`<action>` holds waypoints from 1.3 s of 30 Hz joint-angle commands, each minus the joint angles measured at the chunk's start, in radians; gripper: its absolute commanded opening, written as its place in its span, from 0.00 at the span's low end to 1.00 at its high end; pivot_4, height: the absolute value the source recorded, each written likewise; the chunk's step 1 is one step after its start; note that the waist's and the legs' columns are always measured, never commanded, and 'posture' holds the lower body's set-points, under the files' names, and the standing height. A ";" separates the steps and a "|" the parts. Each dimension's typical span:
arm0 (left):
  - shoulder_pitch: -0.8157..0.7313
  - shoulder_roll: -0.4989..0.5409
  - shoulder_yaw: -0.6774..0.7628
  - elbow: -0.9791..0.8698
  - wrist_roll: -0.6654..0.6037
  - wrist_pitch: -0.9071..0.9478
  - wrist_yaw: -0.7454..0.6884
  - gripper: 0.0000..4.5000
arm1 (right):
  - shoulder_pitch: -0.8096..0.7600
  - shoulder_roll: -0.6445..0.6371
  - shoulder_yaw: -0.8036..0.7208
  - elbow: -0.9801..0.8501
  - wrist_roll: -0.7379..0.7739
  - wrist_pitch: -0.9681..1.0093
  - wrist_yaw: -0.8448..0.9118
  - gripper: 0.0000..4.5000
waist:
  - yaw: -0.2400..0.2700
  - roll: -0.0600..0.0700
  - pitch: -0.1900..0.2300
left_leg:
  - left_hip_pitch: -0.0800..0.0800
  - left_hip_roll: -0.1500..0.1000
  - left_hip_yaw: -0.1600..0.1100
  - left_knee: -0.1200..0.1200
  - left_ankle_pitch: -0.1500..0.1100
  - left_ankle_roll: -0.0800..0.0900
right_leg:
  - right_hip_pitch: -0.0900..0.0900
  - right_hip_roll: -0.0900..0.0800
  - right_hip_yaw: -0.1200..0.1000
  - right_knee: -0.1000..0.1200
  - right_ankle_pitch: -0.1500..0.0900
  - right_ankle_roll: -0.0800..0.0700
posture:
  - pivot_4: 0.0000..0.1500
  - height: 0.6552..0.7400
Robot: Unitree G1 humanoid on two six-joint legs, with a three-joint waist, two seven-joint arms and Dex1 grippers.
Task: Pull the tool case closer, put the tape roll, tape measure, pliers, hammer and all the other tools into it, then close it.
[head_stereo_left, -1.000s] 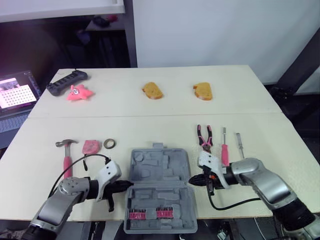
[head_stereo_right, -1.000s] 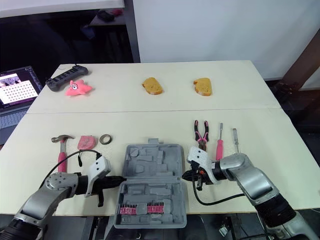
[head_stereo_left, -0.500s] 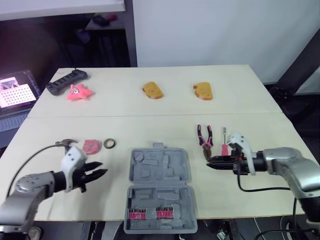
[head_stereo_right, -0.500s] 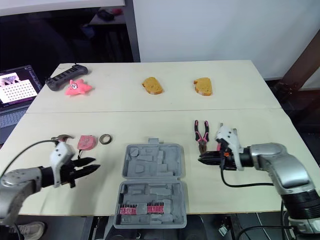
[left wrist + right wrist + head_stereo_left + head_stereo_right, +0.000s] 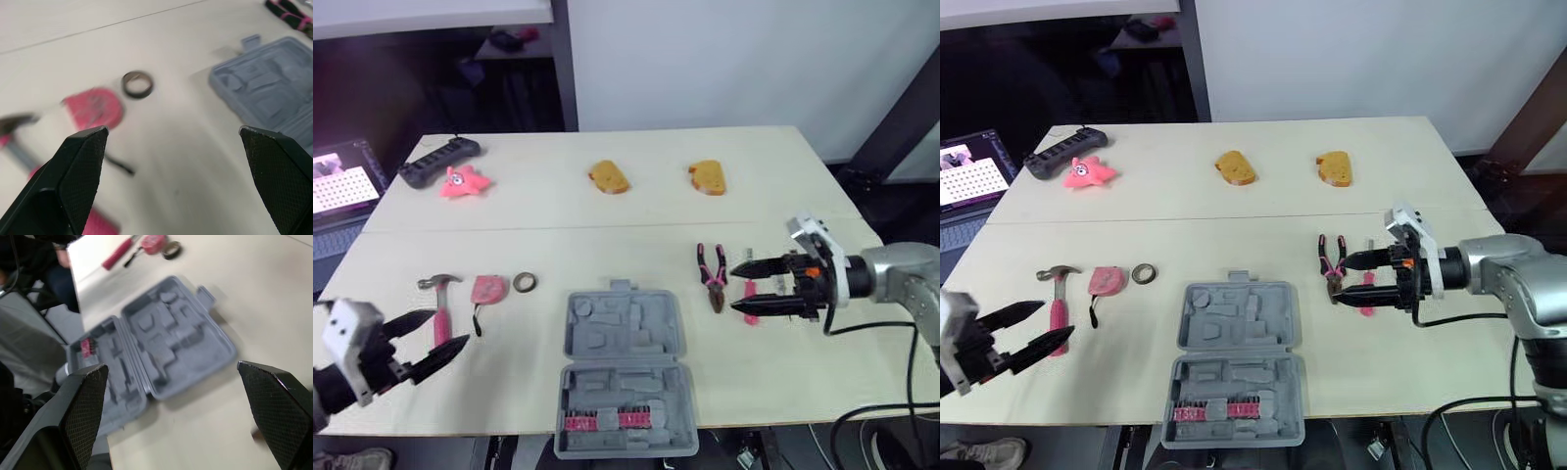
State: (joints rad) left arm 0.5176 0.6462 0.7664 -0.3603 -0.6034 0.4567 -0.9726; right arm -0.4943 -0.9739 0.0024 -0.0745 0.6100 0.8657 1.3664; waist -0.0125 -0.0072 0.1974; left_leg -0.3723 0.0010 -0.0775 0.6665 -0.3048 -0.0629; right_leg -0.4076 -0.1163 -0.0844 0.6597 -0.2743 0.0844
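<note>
Tool case (image 5: 625, 377) lies open, its front overhanging the table (image 5: 607, 245).

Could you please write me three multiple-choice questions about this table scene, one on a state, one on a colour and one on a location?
1. The tool case is: A) open B) shut C) standing on edge
2. The hammer has a handle that is: A) blue B) pink C) yellow
3. The tape roll lies: A) inside the tool case B) on the table beside the tape measure C) on top of the hammer

Answers: 1 A, its moulded inside faces up. 2 B, the grip below the metal head is pink. 3 B, it sits next to the pink tape measure, clear of the tool case.
</note>
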 commanded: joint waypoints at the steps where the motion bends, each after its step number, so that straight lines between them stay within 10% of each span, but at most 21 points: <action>1: 0.091 -0.053 0.124 -0.024 -0.006 -0.068 0.017 1.00 | -0.098 0.020 0.057 0.047 -0.033 -0.050 0.042 0.99 | 0.001 0.000 0.000 | 0.000 0.000 0.000 0.000 0.000 0.000 | 0.000 0.000 0.000 0.000 0.000 0.000 | 1.00 1.00; 17: 0.233 -0.201 0.096 -0.096 -0.002 -0.179 0.104 1.00 | -0.335 0.106 0.148 0.098 -0.088 -0.111 0.085 0.99 | 0.018 -0.001 0.000 | -0.002 0.000 0.001 0.000 -0.001 0.001 | 0.000 0.000 -0.001 -0.005 0.000 0.000 | 1.00 1.00; 39: -0.546 -0.069 -0.558 0.123 0.243 0.119 0.444 1.00 | -0.100 0.017 -0.064 -0.236 0.026 0.081 -0.191 0.99 | 0.019 -0.001 -0.001 | -0.001 0.000 0.000 0.000 0.000 0.000 | 0.001 0.002 0.000 -0.005 0.004 0.001 | 1.00 1.00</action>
State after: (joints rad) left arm -0.0140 0.5767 0.2251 -0.2479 -0.3795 0.5816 -0.5349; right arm -0.5906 -0.9459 -0.0225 -0.2792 0.6152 0.9471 1.1909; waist 0.0063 -0.0087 0.1968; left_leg -0.3737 0.0010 -0.0773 0.6664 -0.3051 -0.0625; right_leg -0.4071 -0.1147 -0.0843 0.6551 -0.2703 0.0859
